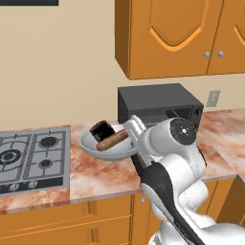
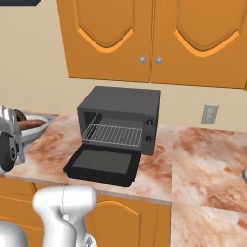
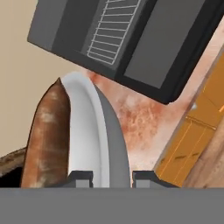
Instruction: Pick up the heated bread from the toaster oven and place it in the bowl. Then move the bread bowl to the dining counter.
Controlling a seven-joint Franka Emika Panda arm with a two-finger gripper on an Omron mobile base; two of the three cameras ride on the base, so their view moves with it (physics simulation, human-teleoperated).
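gripper (image 3: 112,177): seen in the hand view; the two finger tips straddle the bowl's rim, one on the inner side, one on the outer. There's a gap between the tips with the rim wall in it. Can't tell if they're actually pinching the rim or just set around it.
why that pose: my read is an edge grasp. The rim is the only thin part of a shallow bowl that a two-finger claw can take, so the hand comes in along the edge.
bowl (image 1: 91,145): grey, shallow, held above the marbled counter (image 1: 98,177) between the gas hob (image 1: 33,158) and the toaster oven (image 1: 160,103). In the left base view the arm's wrist sits right at its near-right edge.
heated bread (image 1: 101,130): dark roundish lump, already in the bowl at the back. So the first half of the task looks done.
baguette stick (image 3: 48,131): long and tan-brown, lies across the bowl and leans over the rim. It sits just beside the fingers in the hand view.
toaster oven state: door (image 2: 102,165) dropped flat onto the counter, wire rack (image 2: 113,135) bare. That fits the bread having been taken out.
step in hand: likely carrying the bowl to the dining counter.
risk: a one-sided rim hold will let the bowl tip, and the stick could roll off or shift the load. Keep it level and move slowly.
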